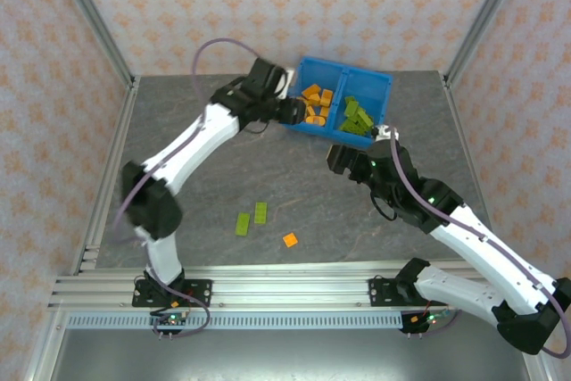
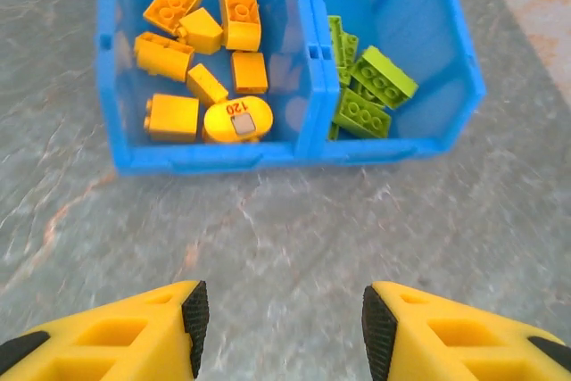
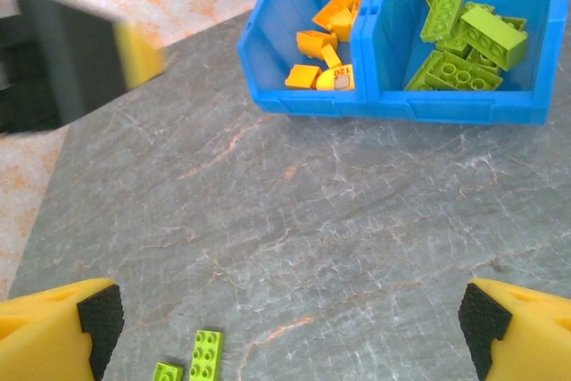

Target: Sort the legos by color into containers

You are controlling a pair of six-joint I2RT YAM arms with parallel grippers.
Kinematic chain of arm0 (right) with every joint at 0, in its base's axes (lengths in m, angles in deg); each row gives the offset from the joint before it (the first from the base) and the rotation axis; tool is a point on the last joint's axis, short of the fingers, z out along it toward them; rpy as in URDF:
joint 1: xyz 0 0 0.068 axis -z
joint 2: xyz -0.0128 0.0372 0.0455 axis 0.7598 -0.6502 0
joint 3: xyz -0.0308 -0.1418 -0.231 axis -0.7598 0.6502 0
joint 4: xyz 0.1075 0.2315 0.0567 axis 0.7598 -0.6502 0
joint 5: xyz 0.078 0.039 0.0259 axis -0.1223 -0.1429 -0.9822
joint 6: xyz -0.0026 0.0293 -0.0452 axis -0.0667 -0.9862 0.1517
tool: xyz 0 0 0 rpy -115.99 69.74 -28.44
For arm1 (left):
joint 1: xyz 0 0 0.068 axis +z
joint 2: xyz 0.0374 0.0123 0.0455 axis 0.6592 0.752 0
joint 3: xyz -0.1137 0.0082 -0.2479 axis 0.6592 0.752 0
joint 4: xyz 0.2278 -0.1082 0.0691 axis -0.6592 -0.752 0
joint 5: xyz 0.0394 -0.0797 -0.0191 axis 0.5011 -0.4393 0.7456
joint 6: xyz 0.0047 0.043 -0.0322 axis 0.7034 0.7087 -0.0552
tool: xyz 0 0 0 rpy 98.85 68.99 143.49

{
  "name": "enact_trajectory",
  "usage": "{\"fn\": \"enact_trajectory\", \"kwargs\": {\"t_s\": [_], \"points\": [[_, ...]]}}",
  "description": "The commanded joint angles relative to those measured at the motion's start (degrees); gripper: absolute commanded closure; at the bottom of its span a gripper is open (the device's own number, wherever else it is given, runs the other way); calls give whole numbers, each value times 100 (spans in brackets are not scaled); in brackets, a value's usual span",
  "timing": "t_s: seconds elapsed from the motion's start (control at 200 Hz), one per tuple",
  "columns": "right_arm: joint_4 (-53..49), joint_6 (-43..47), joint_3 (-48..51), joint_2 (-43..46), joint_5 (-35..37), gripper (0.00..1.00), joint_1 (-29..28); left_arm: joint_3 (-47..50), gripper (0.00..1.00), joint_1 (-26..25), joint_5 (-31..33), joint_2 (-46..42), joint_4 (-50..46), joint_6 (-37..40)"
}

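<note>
The blue bin (image 1: 357,70) stands at the back of the table. Its left compartment holds several orange legos (image 2: 198,73), its right one several green legos (image 2: 370,86). My left gripper (image 2: 278,327) hangs open and empty over bare table just short of the bin's front wall (image 2: 268,156); from above, the left gripper (image 1: 299,113) is at the bin's near left corner. My right gripper (image 3: 290,327) is open and empty, in front of the bin (image 3: 401,106). Two green legos (image 1: 260,212) (image 1: 243,224) and one orange lego (image 1: 290,239) lie loose on the table.
The two loose green bricks (image 3: 205,356) (image 3: 165,372) lie just inside my right gripper's left finger in the wrist view. The left arm (image 3: 62,60) shows blurred at the upper left there. Metal frame posts and patterned walls (image 1: 89,60) ring the grey table.
</note>
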Motion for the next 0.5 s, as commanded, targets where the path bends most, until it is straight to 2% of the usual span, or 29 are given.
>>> {"fn": "enact_trajectory", "kwargs": {"t_s": [0.0, 0.135, 0.24, 0.37, 0.495], "points": [[-204, 10, 119, 97, 119, 2, 49, 1302, 48, -178, 109, -934, 214, -172], [-408, -6, 153, 103, 44, 2, 58, 2356, 46, -738, 751, -1876, -331, -552], [-597, 123, 278, 183, -404, 2, 58, 2921, 43, -1251, 966, -2210, -546, -1340], [-1155, 291, 438, 245, -947, 2, 67, 3530, 29, -1857, 902, -2173, -301, -2495], [-1545, 413, 579, 396, -1355, 2, 61, 3765, 26, -2403, 1132, -1726, -230, -2672]]}}
